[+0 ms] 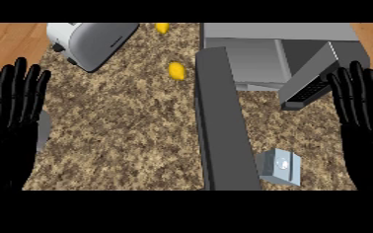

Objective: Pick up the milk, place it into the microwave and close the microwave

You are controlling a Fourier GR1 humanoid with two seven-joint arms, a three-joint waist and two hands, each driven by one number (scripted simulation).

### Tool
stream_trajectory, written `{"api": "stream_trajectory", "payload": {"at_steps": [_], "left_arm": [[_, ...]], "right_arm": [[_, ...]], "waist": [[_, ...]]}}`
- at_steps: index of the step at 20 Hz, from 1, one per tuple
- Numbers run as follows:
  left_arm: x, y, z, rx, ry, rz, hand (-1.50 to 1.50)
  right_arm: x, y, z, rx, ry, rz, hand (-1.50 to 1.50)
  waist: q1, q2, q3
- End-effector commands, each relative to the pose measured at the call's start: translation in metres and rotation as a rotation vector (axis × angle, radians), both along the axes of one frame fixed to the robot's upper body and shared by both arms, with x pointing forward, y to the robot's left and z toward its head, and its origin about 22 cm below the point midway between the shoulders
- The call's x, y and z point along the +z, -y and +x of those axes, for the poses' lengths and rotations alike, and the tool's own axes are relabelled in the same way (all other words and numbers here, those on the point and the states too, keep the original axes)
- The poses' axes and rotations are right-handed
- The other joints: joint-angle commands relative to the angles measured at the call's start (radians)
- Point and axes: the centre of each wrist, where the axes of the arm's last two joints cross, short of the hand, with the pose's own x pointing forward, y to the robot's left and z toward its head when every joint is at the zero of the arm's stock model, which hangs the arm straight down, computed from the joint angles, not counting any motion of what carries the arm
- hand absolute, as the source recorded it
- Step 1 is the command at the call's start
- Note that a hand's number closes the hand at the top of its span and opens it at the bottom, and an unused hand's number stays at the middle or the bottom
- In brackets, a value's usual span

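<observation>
Both hands are open, fingers straight: my left hand (pixel 22 101) at the left edge, my right hand (pixel 354 98) at the right. The milk (pixel 281 166) sits lower right, below the open microwave (pixel 251 59).

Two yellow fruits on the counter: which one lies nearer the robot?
The lower yellow fruit, right of the toaster; the other yellow fruit lies at the counter's far edge.

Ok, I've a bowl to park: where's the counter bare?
Widest bare patch: granite counter between the left robot hand and the dark grey slab, in front of the toaster and nearer lemon. Right of the slab it is crowded: milk carton, microwave control panel, right robot hand.
</observation>
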Motion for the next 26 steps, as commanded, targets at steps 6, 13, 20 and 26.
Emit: {"api": "stream_trajectory", "payload": {"at_steps": [6,13,20,26], "left_arm": [[-0.003,0.049,-0.008,0.08,0.061,-0.043,-1.5],[-0.032,0.064,-0.064,0.146,-0.092,-0.256,-1.5],[-0.027,0.054,-0.106,0.141,-0.077,-0.258,-1.5],[-0.049,0.052,-0.137,0.151,-0.091,-0.254,-1.5]], "right_arm": [[0.034,-0.01,-0.09,-0.012,0.005,0.039,-1.5],[0.034,-0.013,-0.131,0.105,-0.038,0.012,-1.5],[0.028,-0.02,-0.15,0.043,-0.053,0.002,-1.5],[0.003,-0.016,-0.148,-0.005,-0.051,-0.074,-1.5]], "waist": [[-0.052,-0.02,0.009],[-0.036,-0.021,0.009],[-0.029,-0.022,0.008],[-0.016,-0.027,0.006]]}}
